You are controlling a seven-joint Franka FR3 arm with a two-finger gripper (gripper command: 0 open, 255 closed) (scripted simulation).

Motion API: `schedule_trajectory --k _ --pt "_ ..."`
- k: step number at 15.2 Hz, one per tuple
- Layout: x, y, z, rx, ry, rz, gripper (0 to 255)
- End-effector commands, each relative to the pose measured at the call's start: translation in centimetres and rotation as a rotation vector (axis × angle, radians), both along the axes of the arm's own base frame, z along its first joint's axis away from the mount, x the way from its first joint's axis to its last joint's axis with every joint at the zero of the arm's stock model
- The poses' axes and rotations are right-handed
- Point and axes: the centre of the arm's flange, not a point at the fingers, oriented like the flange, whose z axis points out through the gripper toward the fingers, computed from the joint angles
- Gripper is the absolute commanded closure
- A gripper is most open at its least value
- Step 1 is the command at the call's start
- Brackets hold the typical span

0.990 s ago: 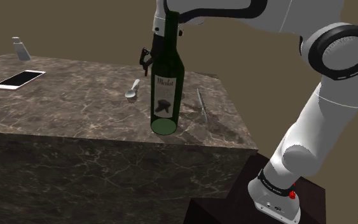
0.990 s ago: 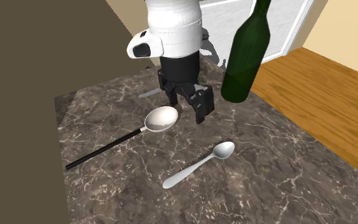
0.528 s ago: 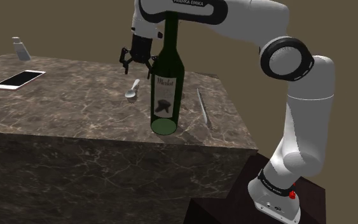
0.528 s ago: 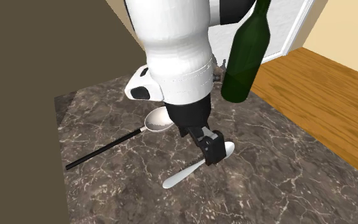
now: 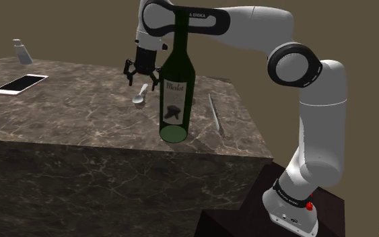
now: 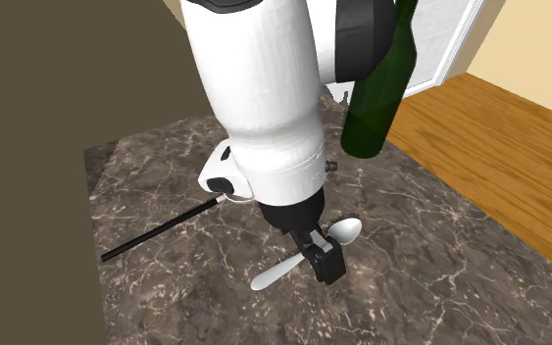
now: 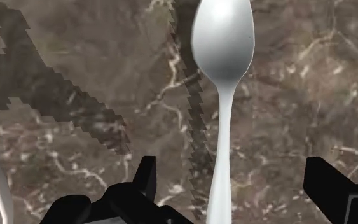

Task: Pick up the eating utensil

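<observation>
A silvery spoon point(image 5: 139, 98) lies flat on the dark marble counter point(image 5: 80, 114), just beyond the green bottle in the shoulder view. My black gripper point(image 5: 141, 75) hangs close above it, pointing down, open. In the wrist view the spoon point(image 7: 222, 76) runs lengthwise between the spread fingers point(image 7: 144, 178), its handle nearer one finger and touched by neither. In the second exterior view the gripper point(image 6: 325, 257) covers the middle of the spoon point(image 6: 345, 231).
A tall green wine bottle point(image 5: 176, 87) stands near the counter's front edge, close to the arm. A long-handled skimmer point(image 5: 213, 111) lies toward the shoulder view's right. A phone point(image 5: 19, 83) and a small shaker point(image 5: 22, 51) sit far left. The counter ends just past the bottle.
The arm has swung away from the skimmer and over the spoon, then come down lower. The fingers have stayed open and the spoon has not moved.
</observation>
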Motion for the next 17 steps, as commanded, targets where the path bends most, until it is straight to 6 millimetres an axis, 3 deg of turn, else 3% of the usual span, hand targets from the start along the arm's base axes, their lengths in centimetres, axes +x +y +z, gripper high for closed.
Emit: schedule_trajectory --k 1,2,3,12,17 --pt "-0.1 -0.1 -0.7 0.0 -0.001 0.0 0" --pt "-0.1 -0.1 -0.7 0.0 -0.001 0.0 0" --pt "-0.1 0.0 -0.7 0.0 -0.001 0.0 255" --pt "-0.1 -0.1 -0.7 0.0 -0.001 0.0 255" --pt "-0.1 -0.1 2.0 0.0 -0.001 0.0 255"
